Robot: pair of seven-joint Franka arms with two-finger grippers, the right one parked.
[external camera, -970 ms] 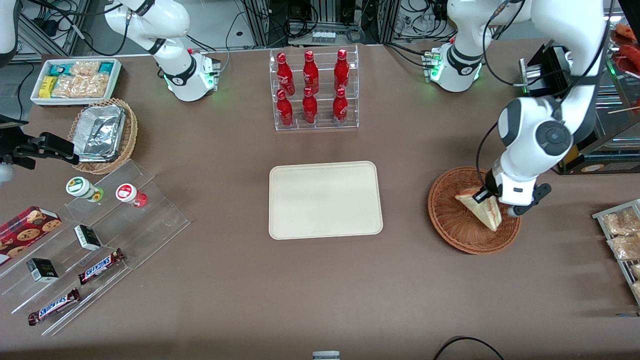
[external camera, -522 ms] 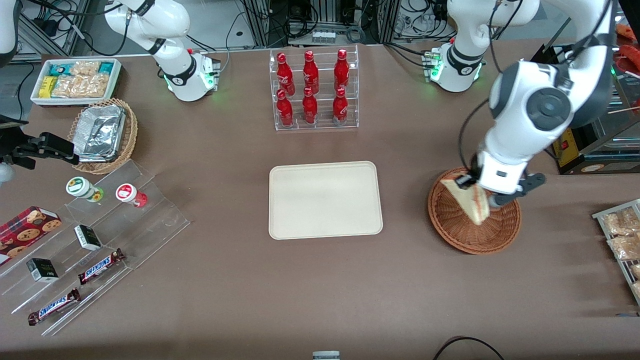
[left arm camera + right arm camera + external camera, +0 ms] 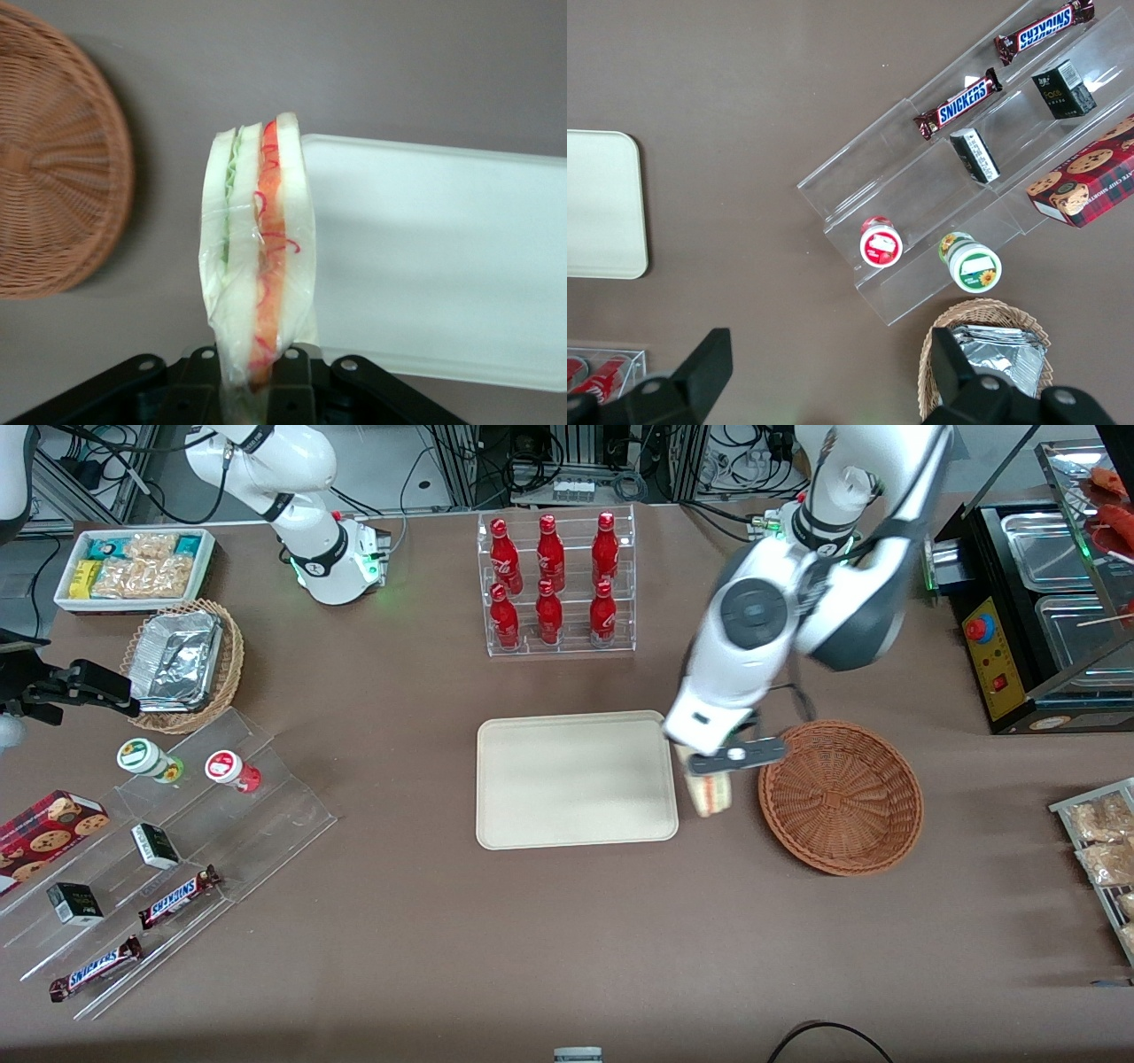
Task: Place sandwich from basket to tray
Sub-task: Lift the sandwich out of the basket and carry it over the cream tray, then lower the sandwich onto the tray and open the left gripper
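The gripper [image 3: 706, 772] is hanging clamped on the sandwich [image 3: 706, 794], fingers closed on its wrapped end, in the gap between the tray [image 3: 576, 779] and the basket [image 3: 840, 797]. From the tray's centre, the sandwich is sitting at about three o'clock, just off the rim. The carry step is under way; next, the arm needs travel toward nine o'clock over the tray, then lowering and releasing.

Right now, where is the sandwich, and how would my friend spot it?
Find the big cream tray in the middle of the brown table and the round wicker basket beside it. Between them, above the table, the gripper holds the sandwich: the only white bread wedge, wrapped in clear film, with red and green filling.
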